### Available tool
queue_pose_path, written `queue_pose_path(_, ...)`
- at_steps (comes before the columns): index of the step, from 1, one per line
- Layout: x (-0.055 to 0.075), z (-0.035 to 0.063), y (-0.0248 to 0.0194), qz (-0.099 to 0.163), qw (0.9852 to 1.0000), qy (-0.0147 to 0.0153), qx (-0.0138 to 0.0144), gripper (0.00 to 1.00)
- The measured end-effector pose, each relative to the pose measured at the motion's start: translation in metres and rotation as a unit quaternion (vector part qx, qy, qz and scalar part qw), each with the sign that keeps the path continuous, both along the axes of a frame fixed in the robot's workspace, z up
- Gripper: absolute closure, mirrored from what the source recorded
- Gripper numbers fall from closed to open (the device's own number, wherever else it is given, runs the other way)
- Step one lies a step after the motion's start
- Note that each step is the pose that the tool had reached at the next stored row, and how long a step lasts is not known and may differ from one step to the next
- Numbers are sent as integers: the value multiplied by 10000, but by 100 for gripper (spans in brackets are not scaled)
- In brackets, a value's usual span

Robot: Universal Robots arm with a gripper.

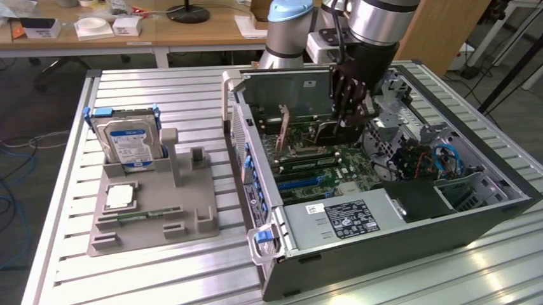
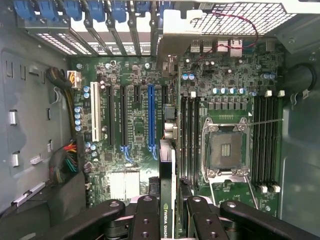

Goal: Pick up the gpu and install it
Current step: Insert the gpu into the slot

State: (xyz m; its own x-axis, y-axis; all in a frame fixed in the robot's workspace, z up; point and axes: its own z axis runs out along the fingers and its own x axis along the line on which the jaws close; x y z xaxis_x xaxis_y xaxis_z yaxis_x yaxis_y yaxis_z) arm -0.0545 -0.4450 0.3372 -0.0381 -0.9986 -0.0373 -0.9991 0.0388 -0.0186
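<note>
We see our claw clamped on the gpu, held edge-on over the motherboard inside the open computer case, at the exterior view's right of the hard drive.

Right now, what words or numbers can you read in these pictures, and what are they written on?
"NVIDIA", then a word starting "QUA" that runs off the picture: on the edge of the graphics card.
Label on the hard drive: too blurred to read.
Label on the power supply: too small to read.
Print on the motherboard: too small to read.
</note>
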Motion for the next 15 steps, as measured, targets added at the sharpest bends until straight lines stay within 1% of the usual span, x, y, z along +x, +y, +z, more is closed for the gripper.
queue_pose_path(8,-1,-5,-6,-1,10000,-1,-2,74)
queue_pose_path(10,-1,-7,-9,-1,10000,-1,-8,74)
queue_pose_path(12,0,-9,-11,-1,10000,-1,-21,74)
queue_pose_path(15,0,-9,-11,0,10000,-1,-23,74)
